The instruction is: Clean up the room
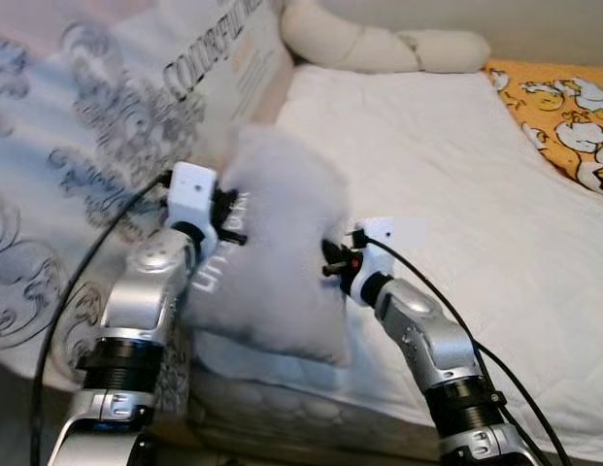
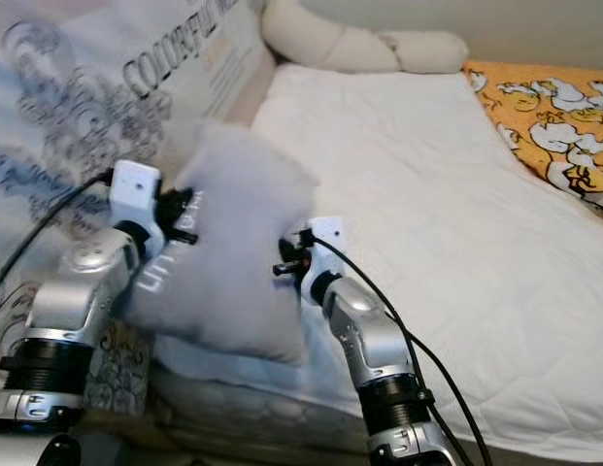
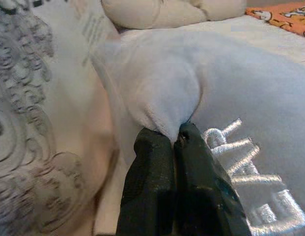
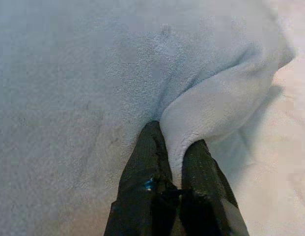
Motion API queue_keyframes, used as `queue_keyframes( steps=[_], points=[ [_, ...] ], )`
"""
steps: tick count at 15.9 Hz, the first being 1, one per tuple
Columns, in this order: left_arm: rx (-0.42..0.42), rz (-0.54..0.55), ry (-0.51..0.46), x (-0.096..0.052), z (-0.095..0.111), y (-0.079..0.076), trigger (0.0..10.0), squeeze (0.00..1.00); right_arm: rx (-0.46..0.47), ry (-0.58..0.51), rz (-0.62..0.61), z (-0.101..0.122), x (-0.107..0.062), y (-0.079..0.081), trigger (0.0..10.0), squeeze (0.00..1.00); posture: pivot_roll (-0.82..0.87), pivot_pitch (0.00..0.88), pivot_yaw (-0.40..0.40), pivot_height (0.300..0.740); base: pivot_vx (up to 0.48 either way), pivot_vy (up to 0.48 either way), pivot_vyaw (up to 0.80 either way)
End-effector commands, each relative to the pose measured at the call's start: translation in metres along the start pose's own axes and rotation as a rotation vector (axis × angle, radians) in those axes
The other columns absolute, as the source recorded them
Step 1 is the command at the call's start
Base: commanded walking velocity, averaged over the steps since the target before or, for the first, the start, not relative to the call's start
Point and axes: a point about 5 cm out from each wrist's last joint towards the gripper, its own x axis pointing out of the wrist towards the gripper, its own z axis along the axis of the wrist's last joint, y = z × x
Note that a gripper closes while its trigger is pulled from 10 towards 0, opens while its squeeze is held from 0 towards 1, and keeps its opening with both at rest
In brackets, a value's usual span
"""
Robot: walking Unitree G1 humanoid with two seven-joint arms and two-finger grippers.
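Bed with a white quilted cover takes up most of the scene, running from the near edge to the far wall. On its left lies a large pale bedding piece with a grey scroll print and dark lettering near its far end, blurred, looks like "COLOURFUL" but not sure. Long cream bolster pillow lies across the far end of the bed; orange cartoon-print blanket at the far right corner. Grey plush pillow is held up over the near left part of the bed, just beside the printed bedding, nothing between it and the bare white cover to the right. It sits between both arms: left gripper clenched on a fold at the pillow's left edge, fingers pressed together with fabric bunched at the tips; right gripper clamped on a fold at its right edge, a roll of fabric pinched between the fingers. Silver embroidered letters on the pillow face next to the left gripper, only partly visible, "U" plus a few more in the head views, not readable as a word.
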Motion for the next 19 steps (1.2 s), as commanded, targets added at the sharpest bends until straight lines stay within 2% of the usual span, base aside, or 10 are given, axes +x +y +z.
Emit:
queue_keyframes(
  steps=[1,12,14,15,16,17,19],
  points=[
    [0.015,-0.038,-0.040,0.004,0.009,-0.010,10.0,0.00,-0.017,-0.039,0.003,0.010,0.001,-0.002,10.0,0.00,-0.05,0.000,0.007,0.740,0.304,0.000,0.00],
    [0.040,-0.065,-0.044,0.007,0.011,-0.012,10.0,0.00,-0.012,-0.051,-0.004,0.007,0.001,0.000,10.0,0.00,-0.05,0.000,0.023,0.740,0.304,0.000,0.00],
    [0.077,-0.075,-0.038,0.010,0.010,-0.014,10.0,0.00,-0.001,-0.053,-0.005,0.007,0.001,0.000,10.0,0.00,-0.06,0.000,0.028,0.740,0.141,0.000,0.00],
    [0.112,-0.096,-0.036,0.014,0.010,-0.015,10.0,0.00,0.045,-0.058,-0.036,0.006,0.001,-0.005,10.0,0.18,-0.06,0.000,0.030,0.740,0.000,0.000,0.00],
    [0.135,-0.110,-0.037,0.015,0.010,-0.017,10.0,0.00,0.061,-0.060,-0.060,0.006,0.000,-0.008,10.0,0.64,-0.06,0.000,0.032,0.740,0.000,0.000,0.00],
    [0.183,-0.140,-0.037,0.020,0.010,-0.020,10.0,0.00,0.073,-0.058,-0.114,0.005,-0.002,-0.016,10.0,1.00,-0.07,0.000,0.035,0.740,0.000,0.000,0.00],
    [0.227,-0.169,-0.030,0.027,0.009,-0.023,10.0,0.00,0.074,-0.049,-0.152,0.002,-0.005,-0.023,10.0,1.00,-0.08,0.000,0.039,0.740,0.000,0.000,0.00]
  ],
)
